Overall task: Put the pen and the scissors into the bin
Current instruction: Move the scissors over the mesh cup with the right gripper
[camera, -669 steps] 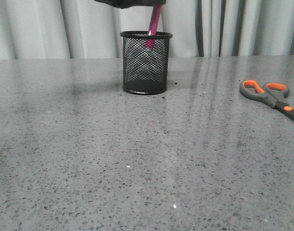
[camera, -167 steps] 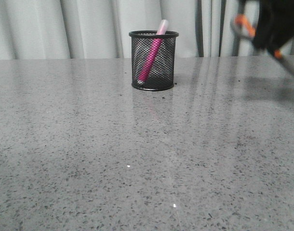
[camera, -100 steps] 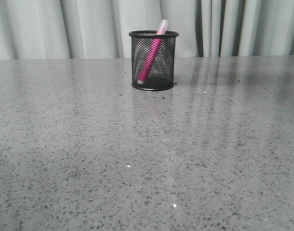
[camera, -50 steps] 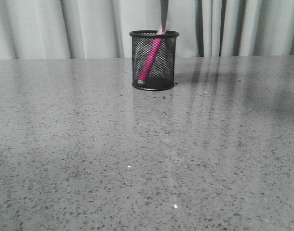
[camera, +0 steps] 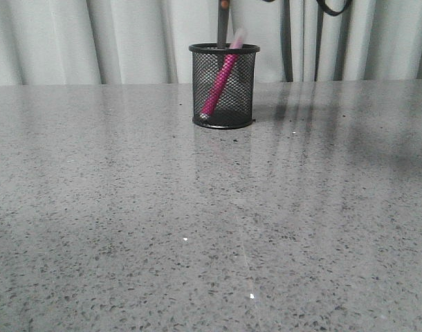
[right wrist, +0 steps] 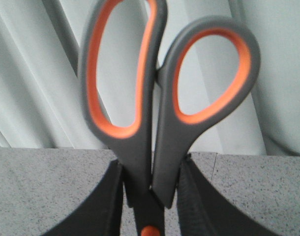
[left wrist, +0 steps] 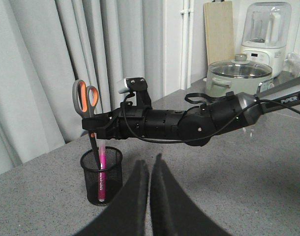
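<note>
The black mesh bin (camera: 224,86) stands at the far middle of the table, with the magenta pen (camera: 220,81) leaning inside it. My right gripper (right wrist: 150,201) is shut on the scissors (right wrist: 162,98) near the pivot, handles up. In the left wrist view the scissors (left wrist: 86,101) hang upright from the right gripper (left wrist: 93,129) over the bin (left wrist: 102,175), blades down into its mouth beside the pen (left wrist: 101,174). In the front view the dark blades (camera: 223,24) reach the rim. My left gripper (left wrist: 150,169) is shut and empty, back from the bin.
Grey curtains (camera: 93,38) hang behind the speckled grey table (camera: 197,221). In the left wrist view a cooker with a glass lid (left wrist: 238,78), a white appliance (left wrist: 267,29) and a wooden board (left wrist: 220,29) stand at the far side.
The scissors were lifted off the table at the right and carried over the bin. Their blades now come down into its mouth. The bin has shifted slightly right.
</note>
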Controlling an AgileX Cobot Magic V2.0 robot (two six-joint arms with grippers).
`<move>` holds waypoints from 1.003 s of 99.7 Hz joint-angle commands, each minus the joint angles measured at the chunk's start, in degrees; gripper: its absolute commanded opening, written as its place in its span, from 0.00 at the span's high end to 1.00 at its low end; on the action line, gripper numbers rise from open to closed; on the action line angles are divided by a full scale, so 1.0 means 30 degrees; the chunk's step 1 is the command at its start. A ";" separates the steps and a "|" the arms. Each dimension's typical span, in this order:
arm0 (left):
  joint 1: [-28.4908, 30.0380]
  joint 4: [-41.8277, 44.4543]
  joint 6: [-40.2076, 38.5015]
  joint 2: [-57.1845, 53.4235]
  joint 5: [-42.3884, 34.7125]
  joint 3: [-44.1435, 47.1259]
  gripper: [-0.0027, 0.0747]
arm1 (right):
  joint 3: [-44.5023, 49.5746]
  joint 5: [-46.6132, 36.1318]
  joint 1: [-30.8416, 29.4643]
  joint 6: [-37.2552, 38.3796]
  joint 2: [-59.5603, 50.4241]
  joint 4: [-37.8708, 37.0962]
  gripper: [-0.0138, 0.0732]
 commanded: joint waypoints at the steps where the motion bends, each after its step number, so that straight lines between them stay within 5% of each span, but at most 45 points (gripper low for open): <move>1: 0.0041 -0.0604 -0.0238 0.0111 -0.0831 -0.0417 0.99 | -0.0557 -0.1766 -0.0037 -0.0068 -0.0628 -0.0031 0.93; 100: 0.0041 -0.0604 -0.0238 0.0111 0.0081 -0.0417 0.99 | -0.0557 0.1895 0.0347 -0.0068 0.0221 -0.0022 0.93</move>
